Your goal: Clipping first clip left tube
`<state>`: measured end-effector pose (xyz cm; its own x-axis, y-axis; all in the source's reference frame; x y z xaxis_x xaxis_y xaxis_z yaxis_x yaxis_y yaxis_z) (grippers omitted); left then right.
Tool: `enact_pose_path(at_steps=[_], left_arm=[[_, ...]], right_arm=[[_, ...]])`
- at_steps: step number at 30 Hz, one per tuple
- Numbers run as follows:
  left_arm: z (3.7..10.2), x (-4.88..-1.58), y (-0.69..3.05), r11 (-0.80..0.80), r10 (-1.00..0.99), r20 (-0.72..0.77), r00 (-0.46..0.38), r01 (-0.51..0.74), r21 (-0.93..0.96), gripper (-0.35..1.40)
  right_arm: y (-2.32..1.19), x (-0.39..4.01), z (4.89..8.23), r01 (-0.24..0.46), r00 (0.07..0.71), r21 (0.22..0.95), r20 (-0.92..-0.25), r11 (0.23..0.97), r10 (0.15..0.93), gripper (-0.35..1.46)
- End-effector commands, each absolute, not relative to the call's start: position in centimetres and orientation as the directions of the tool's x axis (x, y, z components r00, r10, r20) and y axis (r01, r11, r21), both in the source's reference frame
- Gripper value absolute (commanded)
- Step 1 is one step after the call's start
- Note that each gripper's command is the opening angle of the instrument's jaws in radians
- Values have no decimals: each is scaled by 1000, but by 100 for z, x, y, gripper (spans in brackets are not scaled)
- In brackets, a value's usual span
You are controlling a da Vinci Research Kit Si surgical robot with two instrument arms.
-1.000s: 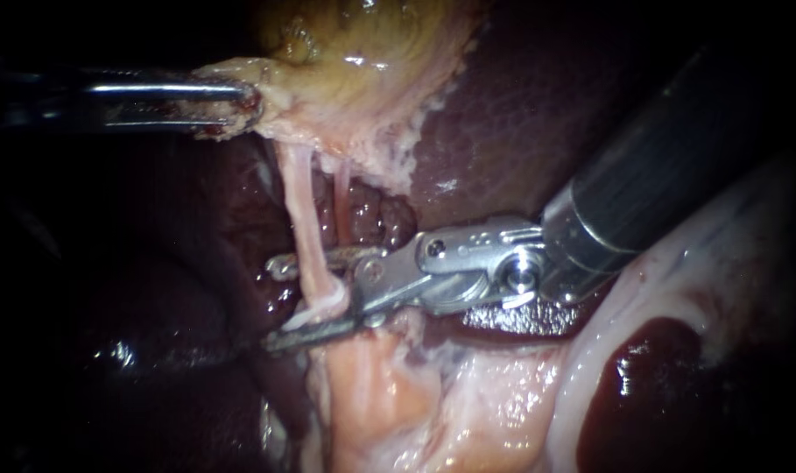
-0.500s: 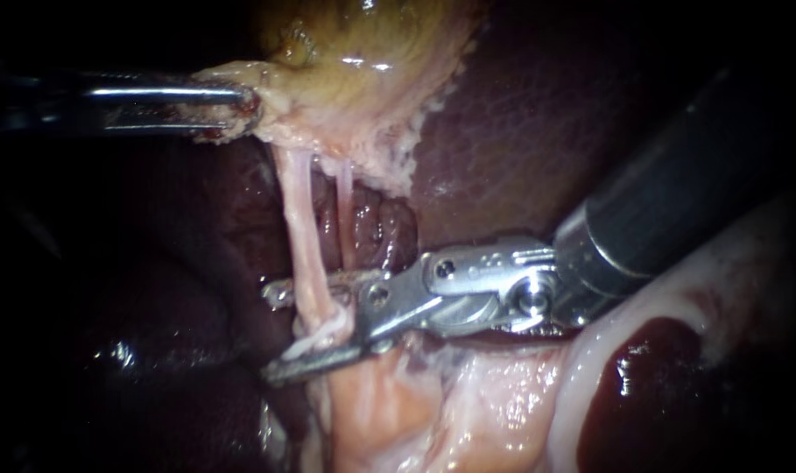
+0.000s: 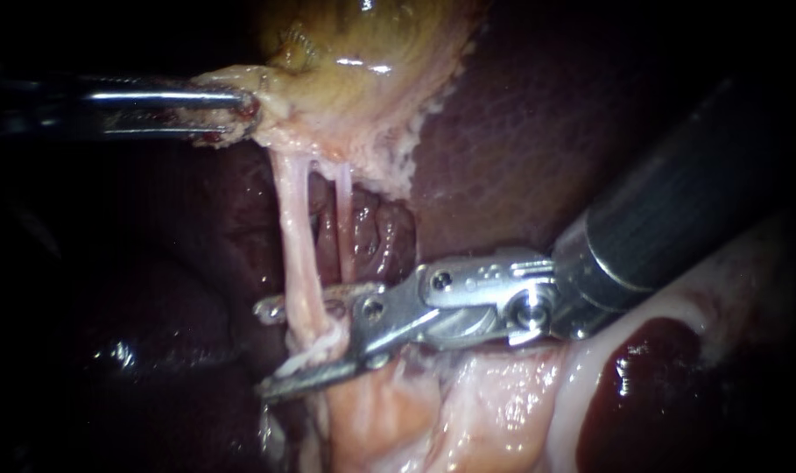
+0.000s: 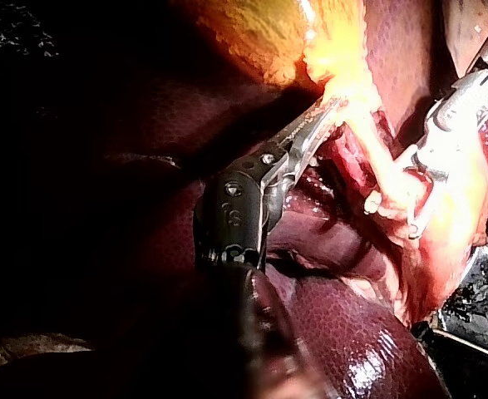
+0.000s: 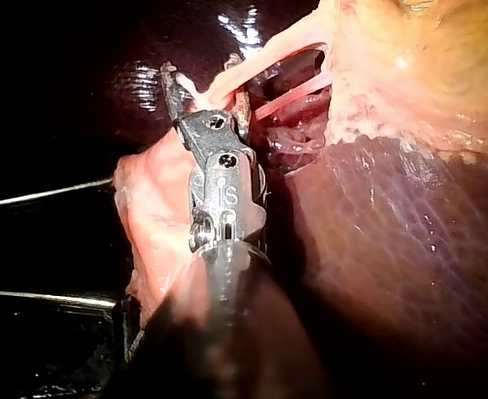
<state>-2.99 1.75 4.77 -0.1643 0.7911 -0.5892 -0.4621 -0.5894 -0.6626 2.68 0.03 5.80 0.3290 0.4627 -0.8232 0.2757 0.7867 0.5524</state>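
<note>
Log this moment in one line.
left instrument: shut on gallbladder | right instrument: open, astride left tube

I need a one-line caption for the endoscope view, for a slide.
Silver right instrument, jaws open, straddles the pale pink left tube; slender left instrument grips the yellowish gallbladder.

The yellow-tan gallbladder [image 3: 362,52] sits at the top, its lower edge ragged and pale. Dark maroon liver [image 3: 520,131] lies beside and behind it, glistening. A thin pale tube [image 3: 345,228] runs down from the gallbladder's lower edge across folded red tissue. Below lies pale pink fatty tissue [image 3: 485,403], and a whitish rim beside it curves around a dark red patch [image 3: 651,377].
</note>
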Motion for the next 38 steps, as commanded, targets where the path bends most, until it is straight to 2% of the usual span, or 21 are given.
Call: enact_pose_path(at_steps=[1, 9, 18, 19, 23, 38], left_arm=[[477, -299, 175, -589, 791, -589, -164, -462, -663, -35], [478, -299, 175, -589, 791, -589, -164, -462, -663, -35], [478, -300, 175, -589, 791, -589, -164, -463, -662, -35], [478, -300, 175, -589, 791, -589, -164, -463, -662, -35], [478, -300, 175, -589, 791, -589, -164, -463, -662, -35], [478, -300, 175, -589, 791, -589, -164, -463, -662, -35]], right_arm=[[3, 266, 580, 269, 334, 564, -815, 781, 474, 40], [4, 265, 580, 254, 351, 619, -775, 743, 525, 24], [5, 264, 581, 241, 362, 650, -749, 721, 555, -33], [5, 263, 581, 240, 363, 654, -746, 717, 559, -35], [5, 262, 582, 224, 373, 684, -718, 694, 588, -35], [6, 259, 585, 225, 370, 684, -719, 694, 588, -35]])
